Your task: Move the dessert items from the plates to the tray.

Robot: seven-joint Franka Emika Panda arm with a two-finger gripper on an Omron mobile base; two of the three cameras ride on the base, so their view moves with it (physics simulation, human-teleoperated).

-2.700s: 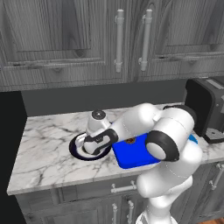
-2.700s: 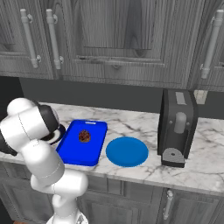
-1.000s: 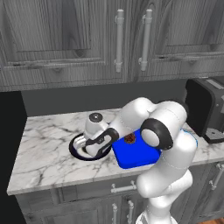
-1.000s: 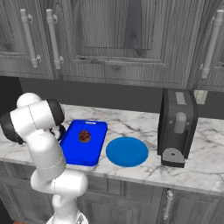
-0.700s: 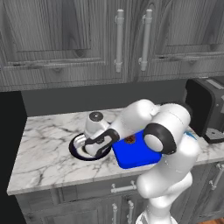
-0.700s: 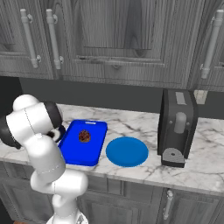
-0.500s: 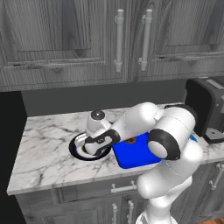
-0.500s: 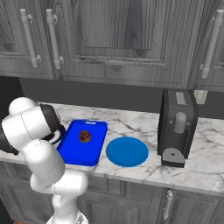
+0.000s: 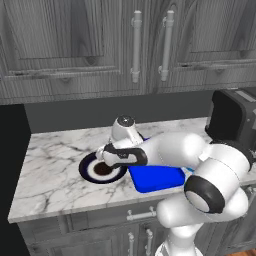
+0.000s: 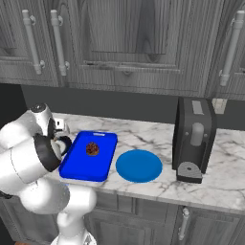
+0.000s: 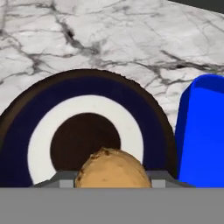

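No lettering or brand mark readable anywhere: not on the coffee machine, not on the cabinet doors, not on the dishes. The hand (image 9: 106, 156) hangs low over the navy-rimmed plate (image 9: 88, 165) at the left of the marble surface (image 9: 52, 167), arm reaching across from the right. From the hand camera the tan pastry (image 11: 113, 169) sits right at the finger tips, between them, above the plate's dark centre (image 11: 76, 142); the tips themselves are mostly hidden behind it, so cannot tell for certain whether the hand is clamped on it, though it looks held. The pastry is roundish, slightly wider than tall as seen, with no clear long axis or pointing direction. The dark chocolate piece (image 10: 92, 149) lies in the blue tray (image 10: 80, 165), toward its far half, also round with no heading to note. The tray is a rounded rectangle; from the right base camera its long axis runs away from the robot toward the wall, and its left edge lies just beside the navy-rimmed plate (image 11: 131, 92). The plain blue plate (image 10: 139, 165) rests flat between tray and coffee machine, near both but touching neither.
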